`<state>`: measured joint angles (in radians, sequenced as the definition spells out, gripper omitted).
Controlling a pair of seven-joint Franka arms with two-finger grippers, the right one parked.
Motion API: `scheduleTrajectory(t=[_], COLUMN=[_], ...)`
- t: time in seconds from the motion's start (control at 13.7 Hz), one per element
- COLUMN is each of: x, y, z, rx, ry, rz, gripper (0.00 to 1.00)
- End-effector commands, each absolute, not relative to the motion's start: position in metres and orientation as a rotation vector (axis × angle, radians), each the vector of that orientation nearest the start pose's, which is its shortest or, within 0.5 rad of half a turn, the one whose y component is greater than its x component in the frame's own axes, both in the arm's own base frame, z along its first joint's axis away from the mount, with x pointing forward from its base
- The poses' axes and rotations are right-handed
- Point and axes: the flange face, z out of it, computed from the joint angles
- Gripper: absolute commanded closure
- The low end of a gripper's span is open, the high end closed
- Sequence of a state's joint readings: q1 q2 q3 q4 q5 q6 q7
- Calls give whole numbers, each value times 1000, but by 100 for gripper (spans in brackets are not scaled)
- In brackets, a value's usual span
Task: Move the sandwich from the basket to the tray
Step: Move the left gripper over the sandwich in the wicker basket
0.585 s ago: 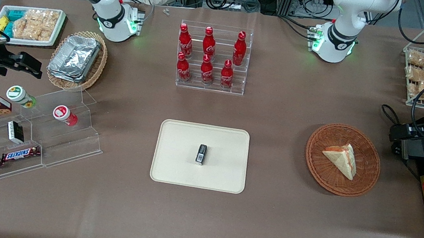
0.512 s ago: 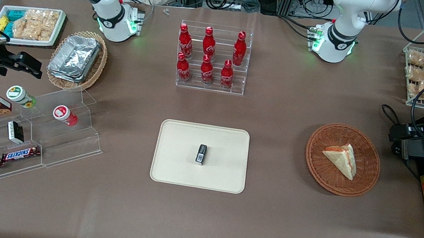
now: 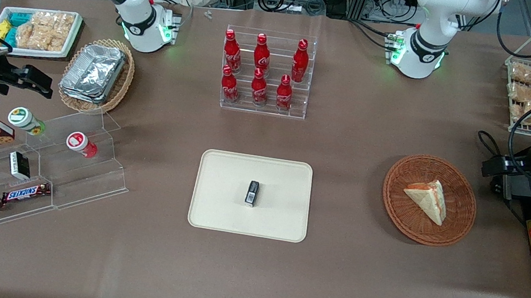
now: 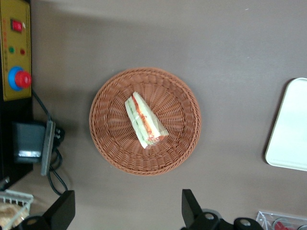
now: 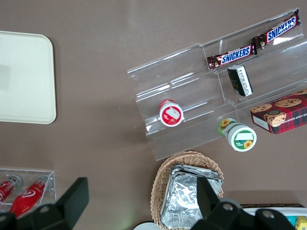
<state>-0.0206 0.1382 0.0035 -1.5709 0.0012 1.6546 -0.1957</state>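
Sandwich [image 3: 427, 200] is laid flat in reddish-brown wicker basket [image 3: 458, 226]; cream tray [image 3: 216, 209] is set well apart; gripper [image 4: 125, 211] is held open above the basket.

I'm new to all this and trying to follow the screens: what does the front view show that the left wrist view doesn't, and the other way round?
Only the front view shows the small dark packet on the tray. Only the left wrist view clearly shows that the gripper is open, above the basket. Both show the sandwich lying in that basket.

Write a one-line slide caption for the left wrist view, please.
Open gripper hovers above the sandwich lying in the basket.
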Motion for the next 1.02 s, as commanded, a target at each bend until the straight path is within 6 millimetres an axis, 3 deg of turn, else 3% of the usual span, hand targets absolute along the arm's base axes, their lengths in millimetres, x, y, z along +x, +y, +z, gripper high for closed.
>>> scheduleTrajectory(t=[0.0,0.15,0.37,0.51,0.66,0.95], x=[592,589,584,578,569,561], y=[-12,-9,-7,-7,-8,-8], z=[530,503,445,404,373,329], rx=[-3090,-3040,-3022,-2985,-2982,-2957], ry=[-516,-739,-801,-953,-994,-1075], rz=[88,89,36,-9,-52,-54], gripper=[0,0,0,0,0,0])
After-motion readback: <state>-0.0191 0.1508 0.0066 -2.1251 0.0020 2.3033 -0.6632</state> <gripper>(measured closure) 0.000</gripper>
